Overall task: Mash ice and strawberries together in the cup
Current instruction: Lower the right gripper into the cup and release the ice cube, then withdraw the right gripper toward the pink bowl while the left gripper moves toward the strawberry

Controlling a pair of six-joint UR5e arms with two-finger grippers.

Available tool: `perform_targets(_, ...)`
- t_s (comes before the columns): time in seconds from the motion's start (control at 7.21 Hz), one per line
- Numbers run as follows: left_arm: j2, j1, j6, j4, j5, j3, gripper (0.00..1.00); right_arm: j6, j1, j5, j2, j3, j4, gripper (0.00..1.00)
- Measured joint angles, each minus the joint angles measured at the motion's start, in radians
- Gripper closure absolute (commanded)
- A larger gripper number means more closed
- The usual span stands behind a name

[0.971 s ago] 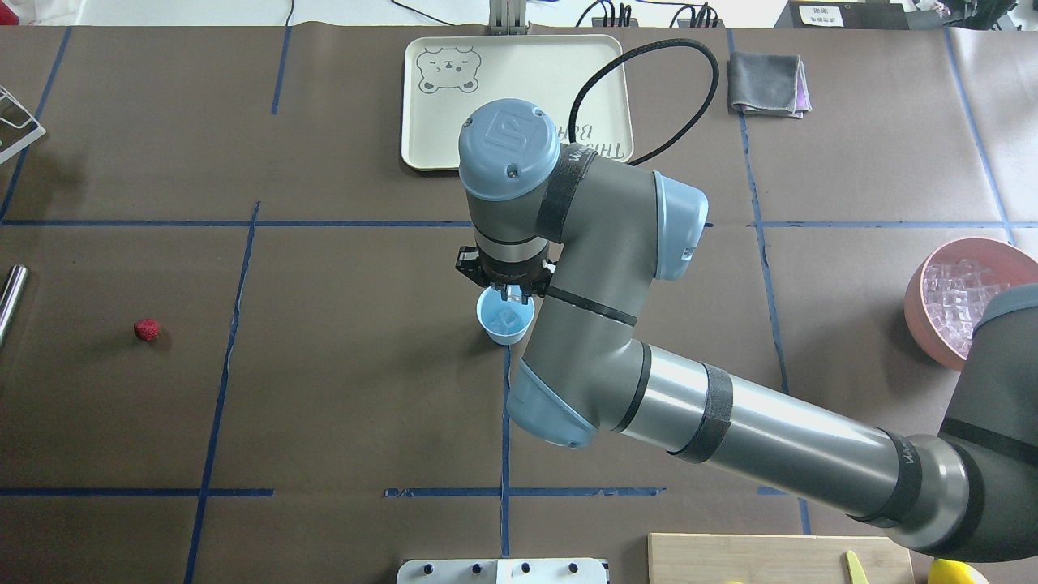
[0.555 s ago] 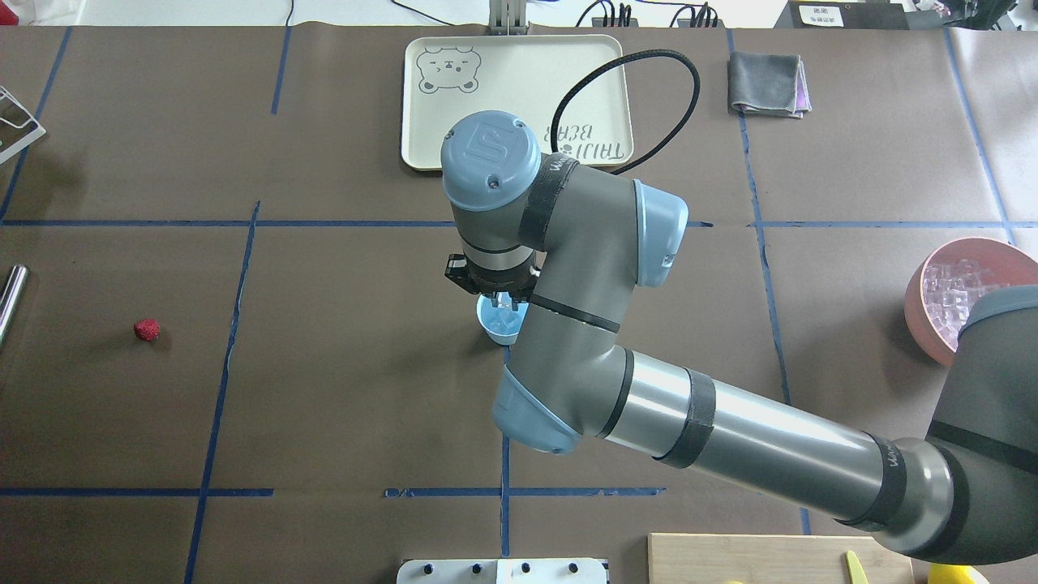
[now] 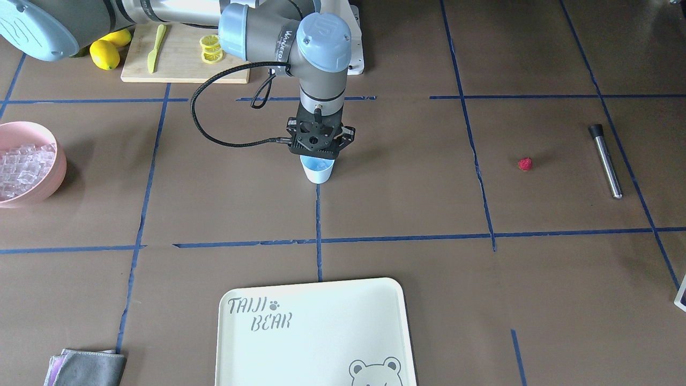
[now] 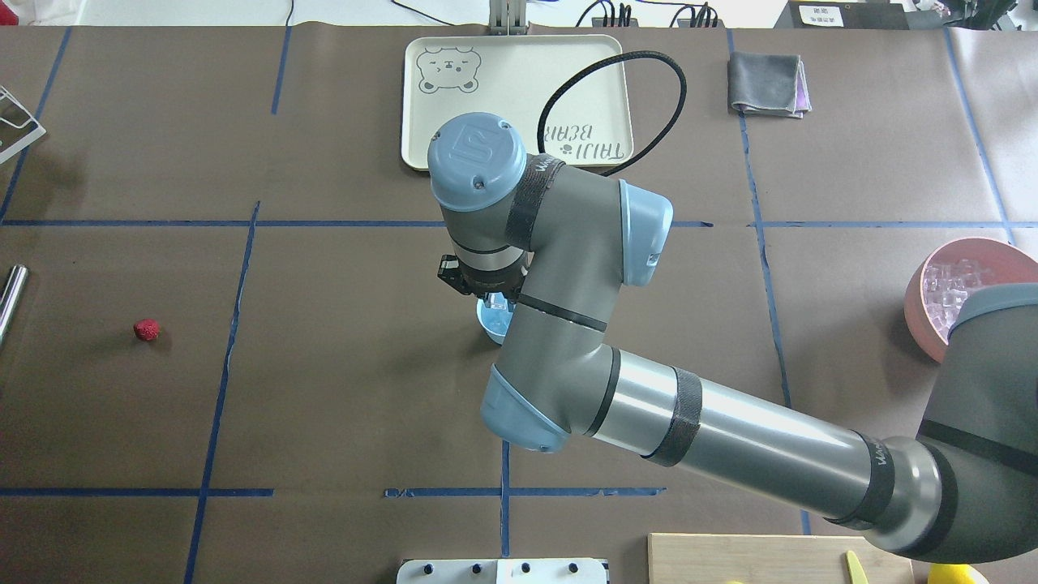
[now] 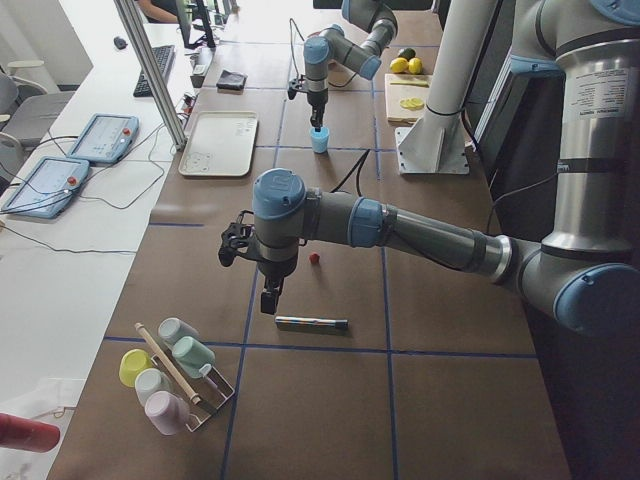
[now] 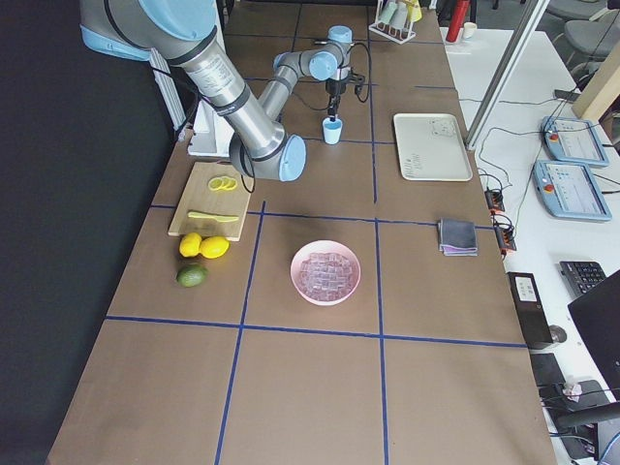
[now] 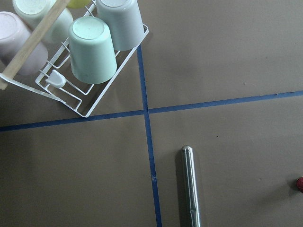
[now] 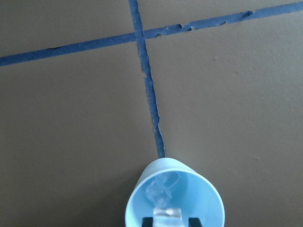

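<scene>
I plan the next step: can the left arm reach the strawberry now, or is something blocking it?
Probably yes. The left hand hangs just short of the strawberry, with only the metal rod on the table between them.

Brown bench [image 4: 340,389] crossed by blue tape lines; light blue cup [image 8: 174,198] holding clear ice [image 8: 160,193]; red strawberry [image 4: 147,329]; pink bowl [image 3: 51,177]; cream tray [image 3: 311,343].

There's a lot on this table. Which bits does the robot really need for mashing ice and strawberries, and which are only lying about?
Needed:
- cup, ice cubes already inside
- ice in the pink bowl
- strawberry
- metal rod, probably the masher

Lying about:
- tray
- grey cloth
- lemons, cutting board
- cup rack
</scene>
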Motion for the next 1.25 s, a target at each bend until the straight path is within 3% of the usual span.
perform_targets(0.14,0.000,0.000,0.000,0.000,0.000,0.000,0.00,-0.001,0.000,0.000,0.000,0.000,0.000,0.42)
perform_targets(0.42,0.000,0.000,0.000,0.000,0.000,-0.001,0.00,-0.001,0.001,0.000,-0.001,-0.001,0.000,0.01)
perform_targets(1.25,-0.002,0.038,-0.028,-0.016,0.001,-0.022,0.00,-0.006,0.035,-0.008,-0.002,0.043,-0.005,0.00)
